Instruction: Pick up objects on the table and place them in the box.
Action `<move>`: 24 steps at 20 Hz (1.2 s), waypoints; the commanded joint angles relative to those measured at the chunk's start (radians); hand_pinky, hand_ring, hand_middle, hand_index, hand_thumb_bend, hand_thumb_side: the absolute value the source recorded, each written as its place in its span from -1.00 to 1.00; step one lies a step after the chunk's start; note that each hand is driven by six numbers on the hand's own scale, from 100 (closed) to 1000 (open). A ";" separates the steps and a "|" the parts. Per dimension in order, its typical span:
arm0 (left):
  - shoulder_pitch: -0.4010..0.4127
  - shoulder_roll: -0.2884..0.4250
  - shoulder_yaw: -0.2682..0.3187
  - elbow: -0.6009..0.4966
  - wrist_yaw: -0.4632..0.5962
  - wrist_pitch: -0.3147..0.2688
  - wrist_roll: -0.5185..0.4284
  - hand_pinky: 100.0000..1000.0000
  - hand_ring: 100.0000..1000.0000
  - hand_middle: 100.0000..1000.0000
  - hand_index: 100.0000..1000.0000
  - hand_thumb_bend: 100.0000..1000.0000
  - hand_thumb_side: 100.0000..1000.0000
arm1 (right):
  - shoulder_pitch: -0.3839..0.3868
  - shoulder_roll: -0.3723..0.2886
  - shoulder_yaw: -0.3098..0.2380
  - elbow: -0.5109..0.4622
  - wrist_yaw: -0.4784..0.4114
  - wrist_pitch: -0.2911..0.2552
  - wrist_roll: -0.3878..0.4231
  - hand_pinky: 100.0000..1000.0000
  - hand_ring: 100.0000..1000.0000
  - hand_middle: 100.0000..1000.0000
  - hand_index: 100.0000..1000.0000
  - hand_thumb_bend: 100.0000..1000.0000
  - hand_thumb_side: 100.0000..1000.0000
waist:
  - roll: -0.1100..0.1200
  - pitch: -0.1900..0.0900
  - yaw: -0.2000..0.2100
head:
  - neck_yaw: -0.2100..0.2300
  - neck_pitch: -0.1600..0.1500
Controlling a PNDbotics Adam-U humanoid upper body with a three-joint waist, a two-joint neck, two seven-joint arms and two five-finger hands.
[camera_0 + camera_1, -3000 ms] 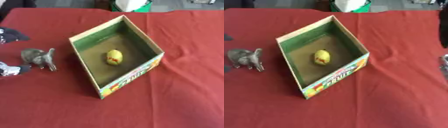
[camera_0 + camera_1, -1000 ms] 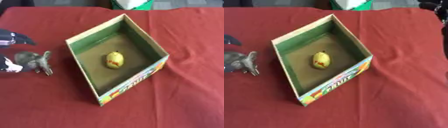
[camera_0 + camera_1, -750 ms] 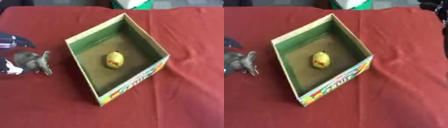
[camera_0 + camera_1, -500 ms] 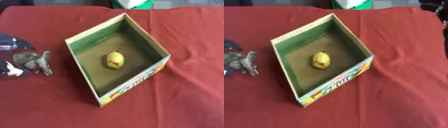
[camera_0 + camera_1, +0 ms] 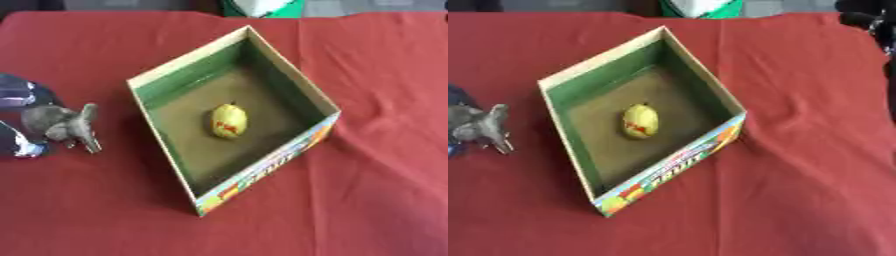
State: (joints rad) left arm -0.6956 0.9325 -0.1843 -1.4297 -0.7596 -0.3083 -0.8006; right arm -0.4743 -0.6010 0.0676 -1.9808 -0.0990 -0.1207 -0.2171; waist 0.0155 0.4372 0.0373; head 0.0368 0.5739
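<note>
My left hand (image 5: 19,117) sits at the left edge of the table, wrapped around the back end of the grey elephant toy (image 5: 59,124). One finger arches over its back, another (image 5: 24,145) comes down by its rear, so I read it as grasping the toy, tho the blur keeps me from seeing how far round the fingers go. The toy's feet look down on the red cloth (image 5: 376,190), so not lifted yet, I think.

The right hand is prob. the dark shape at the far right edge of the right eye view (image 5: 877,25); can't tell what its fingers are doing.

Risks from here, as I judge it:
- I only have the rear half. On the lift the head end could drop and the toy pivot out of my fingers.
- The box (image 5: 166,75) has a tall near-left wall just beside the toy. If I carry too low, the legs or trunk catch the rim and shove the box, or knock the toy loose.
- The cloth is wrinkled by the box's right corner, so a shoved box could drag it.
- The yellow fruit (image 5: 229,120) is already inside, mid-floor. Dropping on top of it could make the toy roll; aim for the bare floor beside it.

Orientation: the elephant stands upright, long axis roughly left-right across the table, head and trunk pointing right toward the box, tail end in my hand. The fruit's long axis runs near-far, stem tip away from me.
</note>
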 commanded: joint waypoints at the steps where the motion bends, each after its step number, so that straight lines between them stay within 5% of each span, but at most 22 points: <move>1: -0.014 0.020 0.011 -0.007 0.011 -0.111 -0.106 0.63 0.61 0.40 0.60 -0.64 -0.07 | -0.004 -0.011 -0.013 -0.019 -0.001 0.005 0.000 0.55 0.50 0.38 0.68 -1.00 0.69 | -0.001 -0.019 0.001 | 0.002 -0.011; 10: -0.020 0.014 0.023 -0.025 0.052 -0.077 -0.106 0.40 0.37 0.01 0.10 -1.00 -0.14 | 0.005 -0.004 -0.016 -0.019 0.003 0.018 0.003 0.55 0.50 0.38 0.69 -1.00 0.67 | -0.001 -0.021 0.002 | 0.000 -0.006; 14: -0.021 0.014 0.029 -0.029 0.069 -0.047 -0.089 0.22 0.22 -0.11 -0.06 -1.00 -0.67 | 0.007 0.000 -0.016 -0.019 0.003 0.025 0.005 0.55 0.51 0.38 0.69 -1.00 0.67 | 0.000 -0.027 0.004 | -0.003 -0.001; 24: -0.012 0.016 0.045 -0.047 0.116 0.028 0.078 -0.08 -0.02 -0.33 -0.40 -1.00 -0.66 | 0.012 0.008 -0.018 -0.019 -0.006 0.033 0.006 0.56 0.51 0.36 0.69 -1.00 0.66 | -0.002 -0.051 0.012 | -0.014 0.016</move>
State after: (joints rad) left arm -0.6963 0.9151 -0.1617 -1.4598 -0.6551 -0.2840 -0.7464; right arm -0.4570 -0.5829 0.0615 -1.9808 -0.1003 -0.0894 -0.2102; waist 0.0117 0.4150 0.0477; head 0.0256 0.5839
